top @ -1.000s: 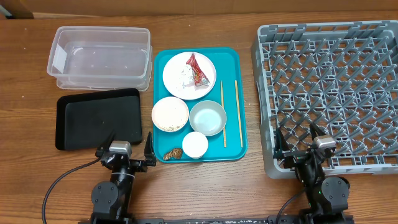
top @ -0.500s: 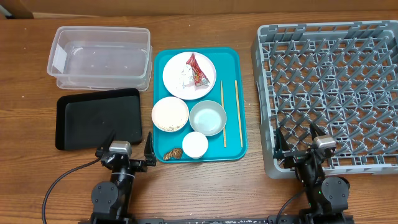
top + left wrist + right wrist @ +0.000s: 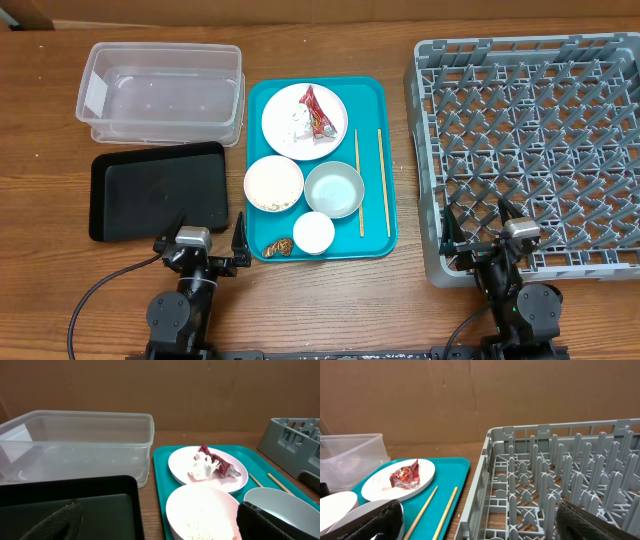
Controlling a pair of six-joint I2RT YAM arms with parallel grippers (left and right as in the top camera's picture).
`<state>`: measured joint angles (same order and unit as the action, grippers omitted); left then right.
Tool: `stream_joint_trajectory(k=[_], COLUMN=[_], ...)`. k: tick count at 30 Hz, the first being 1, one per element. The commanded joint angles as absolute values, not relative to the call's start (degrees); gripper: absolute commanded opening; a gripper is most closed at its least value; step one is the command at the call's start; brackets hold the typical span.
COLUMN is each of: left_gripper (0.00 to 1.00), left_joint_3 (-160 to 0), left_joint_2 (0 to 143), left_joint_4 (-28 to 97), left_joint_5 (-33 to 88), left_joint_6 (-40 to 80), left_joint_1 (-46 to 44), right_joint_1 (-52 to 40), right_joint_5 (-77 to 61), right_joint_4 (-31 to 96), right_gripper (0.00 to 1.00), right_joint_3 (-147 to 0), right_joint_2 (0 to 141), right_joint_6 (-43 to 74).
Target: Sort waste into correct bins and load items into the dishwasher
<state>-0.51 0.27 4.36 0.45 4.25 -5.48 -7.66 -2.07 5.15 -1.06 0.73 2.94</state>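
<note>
A teal serving tray [image 3: 385, 150] holds a white plate [image 3: 287, 130] with a crumpled red wrapper [image 3: 318, 113] and white tissue [image 3: 299, 121], a white bowl of rice grains [image 3: 273, 184], a pale grey bowl [image 3: 334, 189], a small white cup [image 3: 313, 232], a brown scrap [image 3: 282, 245] and two chopsticks [image 3: 383, 182]. The clear tub [image 3: 160, 90] and black tray [image 3: 160, 190] lie to the left, the grey dish rack [image 3: 540, 150] to the right. My left gripper [image 3: 207, 238] is open and empty at the black tray's near edge. My right gripper [image 3: 480, 228] is open and empty at the rack's near left corner.
The wooden table [image 3: 330, 300] carries everything. A cardboard wall [image 3: 160, 390] stands behind the table. The wrapper and tissue also show on the plate in the left wrist view [image 3: 212, 462]. The chopsticks show in the right wrist view [image 3: 432, 510].
</note>
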Motion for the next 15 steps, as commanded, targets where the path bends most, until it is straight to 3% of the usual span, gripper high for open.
stream_joint_trajectory(k=[1,15], left_gripper=[1.00,1.00], left_joint_3=[-0.27,-0.27], left_joint_2=[0.32,0.32], left_joint_4=[4.36,4.34], left_joint_5=[1.08,1.08], left_joint_6=[3.38,3.38], left_joint_1=[-5.15,-5.15], right_joint_1=[-7.97,-7.99], right_joint_5=[-1.52,-1.21], right_joint_4=[4.69,4.71], right_gripper=[1.00,1.00], right_joint_3=[-0.45,-0.45], right_joint_2=[0.16,0.16], right_joint_6=[2.74,2.79])
